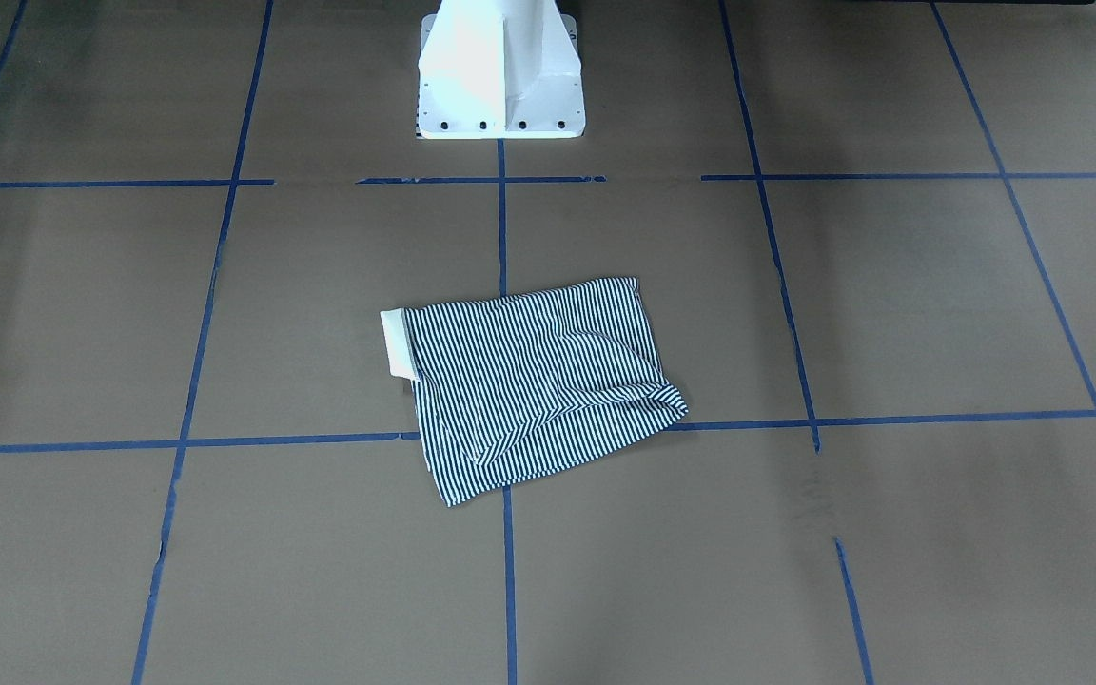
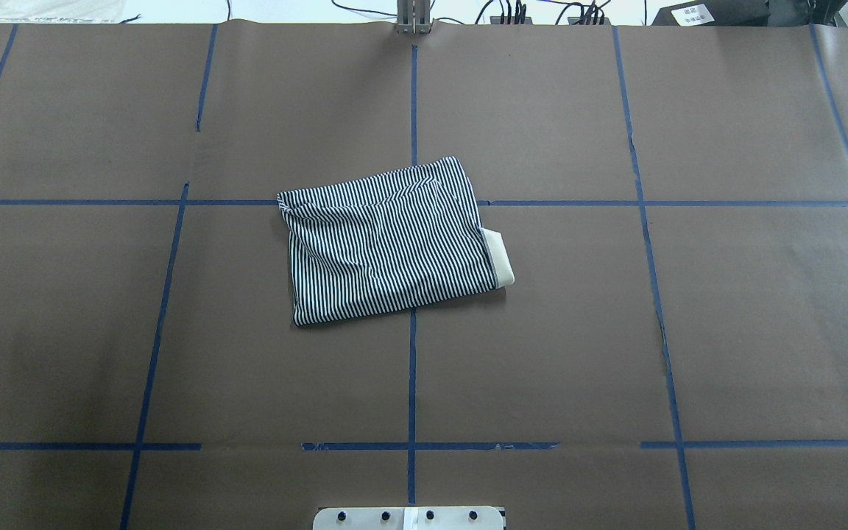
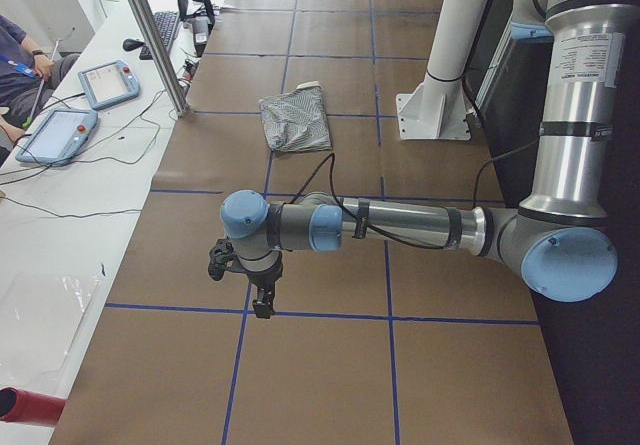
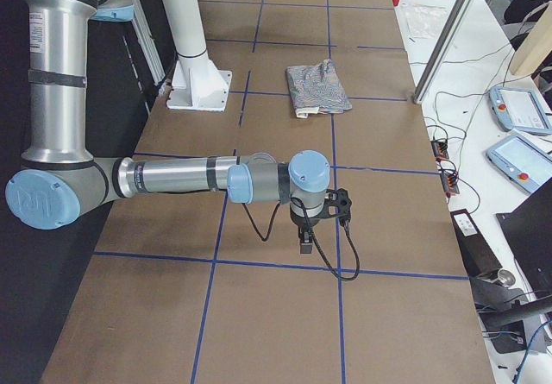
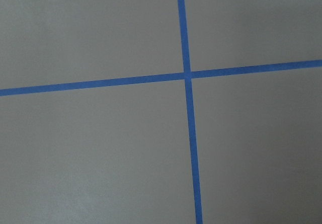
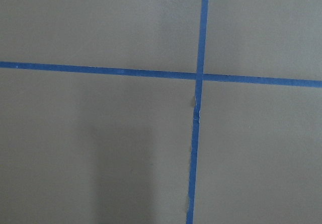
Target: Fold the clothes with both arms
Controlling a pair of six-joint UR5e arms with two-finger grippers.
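Observation:
The clothes, one navy-and-white striped shirt (image 2: 387, 250), lie folded into a compact rectangle near the table's middle, also in the front-facing view (image 1: 534, 381). A cream collar (image 2: 501, 258) sticks out at one side. Both arms are far from it. The left arm's gripper (image 3: 262, 308) hangs over bare paper at the table's left end, pointing down. The right arm's gripper (image 4: 305, 246) hangs likewise at the right end. Each shows only in a side view, so I cannot tell open from shut. The wrist views show only brown paper and blue tape crosses.
The white pedestal base (image 1: 500, 86) stands behind the shirt. Blue tape lines (image 2: 412, 383) grid the brown paper. Beyond the far edge are a metal post (image 3: 155, 35), tablets (image 3: 110, 83), cables and a seated person's arm (image 3: 15, 55).

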